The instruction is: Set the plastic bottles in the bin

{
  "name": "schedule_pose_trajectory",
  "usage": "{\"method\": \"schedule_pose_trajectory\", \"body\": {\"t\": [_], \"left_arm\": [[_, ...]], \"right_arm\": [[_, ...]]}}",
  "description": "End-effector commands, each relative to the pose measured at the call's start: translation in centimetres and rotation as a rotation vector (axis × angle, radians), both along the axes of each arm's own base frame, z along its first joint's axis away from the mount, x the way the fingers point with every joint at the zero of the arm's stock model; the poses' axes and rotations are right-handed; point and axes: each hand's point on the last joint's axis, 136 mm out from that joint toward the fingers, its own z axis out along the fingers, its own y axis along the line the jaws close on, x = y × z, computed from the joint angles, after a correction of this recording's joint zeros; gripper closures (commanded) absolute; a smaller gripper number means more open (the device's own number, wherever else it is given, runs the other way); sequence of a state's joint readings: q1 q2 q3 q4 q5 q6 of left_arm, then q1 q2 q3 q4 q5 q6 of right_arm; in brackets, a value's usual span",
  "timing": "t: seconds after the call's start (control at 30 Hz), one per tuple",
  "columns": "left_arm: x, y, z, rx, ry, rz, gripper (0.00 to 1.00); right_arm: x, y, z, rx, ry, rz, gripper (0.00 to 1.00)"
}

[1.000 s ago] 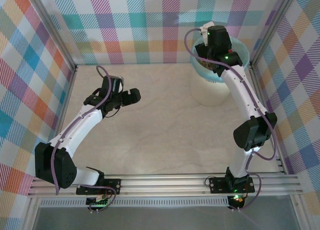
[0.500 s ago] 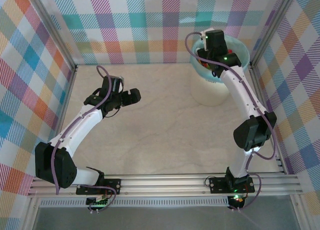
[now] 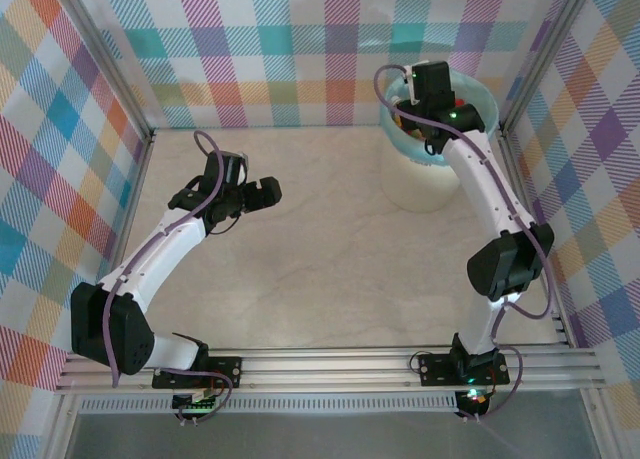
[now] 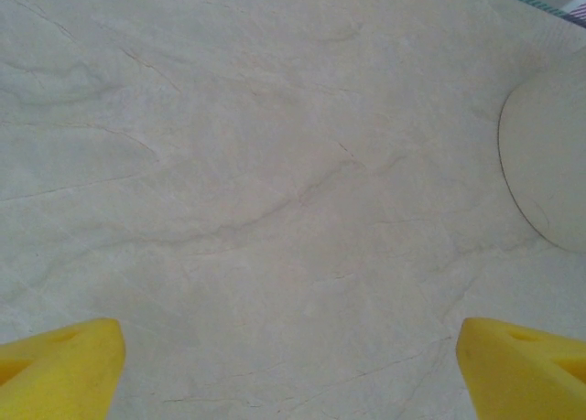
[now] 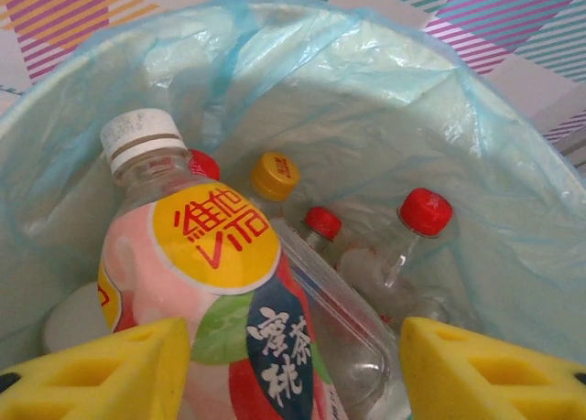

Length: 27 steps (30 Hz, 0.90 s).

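My right gripper (image 5: 293,347) hangs open over the mouth of the bin (image 3: 420,184), whose mint-green bag (image 5: 513,210) lines it. Below the yellow fingers (image 5: 101,374) lies a pink plastic bottle (image 5: 211,292) with a white cap and a yellow, green and blue label; it sits near the left finger, with a wide gap to the right one. Under it are several clear bottles: one with a red cap (image 5: 423,210), one with a yellow cap (image 5: 275,175), another red-capped one (image 5: 322,222). My left gripper (image 3: 265,192) is open over bare table.
The bin stands at the table's back right, close to the checked walls and the frame post (image 3: 520,89). Its white base (image 4: 549,164) shows at the right of the left wrist view. The marble-patterned tabletop (image 3: 320,249) spreads between the arms.
The right gripper has shifted a little lower over the bin. The left arm has not moved.
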<state>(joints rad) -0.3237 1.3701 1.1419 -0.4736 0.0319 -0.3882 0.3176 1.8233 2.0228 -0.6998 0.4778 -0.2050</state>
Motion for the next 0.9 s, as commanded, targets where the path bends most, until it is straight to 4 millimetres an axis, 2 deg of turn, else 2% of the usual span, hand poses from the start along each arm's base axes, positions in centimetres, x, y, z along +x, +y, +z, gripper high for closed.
{"method": "schedule_pose_trajectory", "body": {"t": [0.0, 0.1, 0.2, 0.27, 0.33, 0.43, 0.53, 0.63, 0.77, 0.87], "left_arm": [[0.3, 1.8, 3.0, 0.049, -0.078, 0.026, 0.07], [0.5, 2.9, 5.1, 0.102, -0.155, 0.042, 0.06], [0.3, 4.0, 7.8, 0.154, -0.287, 0.048, 0.06], [-0.2, 4.8, 9.6, 0.188, -0.384, 0.06, 0.06], [-1.2, 5.7, 11.7, 0.226, -0.499, 0.073, 0.06], [-2.7, 7.0, 13.2, 0.285, -0.632, 0.095, 0.04], [-3.6, 8.3, 12.9, 0.32, -0.685, 0.148, 0.03], [-3.9, 9.0, 11.3, 0.325, -0.694, 0.188, 0.02], [-4.0, 9.3, 6.9, 0.314, -0.691, 0.211, 0.02], [-4.3, 9.6, 4.0, 0.307, -0.711, 0.229, 0.02]], "right_arm": [[-1.7, 0.8, 4.8, 0.104, -0.083, 0.035, 0.32], [-3.5, 1.3, 7.7, 0.175, -0.136, 0.077, 0.3], [-6.4, 3.0, 9.6, 0.265, -0.179, 0.209, 0.29], [-9.2, 4.1, 10.3, 0.322, -0.21, 0.313, 0.29], [-12.9, 4.7, 10.6, 0.375, -0.246, 0.414, 0.28], [-17.8, 4.0, 10.1, 0.408, -0.3, 0.471, 0.26], [-21.2, 2.2, 8.0, 0.427, -0.311, 0.428, 0.24], [-23.7, 0.4, 4.0, 0.442, -0.266, 0.353, 0.22], [-25.6, -1.6, -2.6, 0.434, -0.189, 0.25, 0.19], [-25.7, -3.2, -7.3, 0.391, -0.184, 0.171, 0.19]]}}
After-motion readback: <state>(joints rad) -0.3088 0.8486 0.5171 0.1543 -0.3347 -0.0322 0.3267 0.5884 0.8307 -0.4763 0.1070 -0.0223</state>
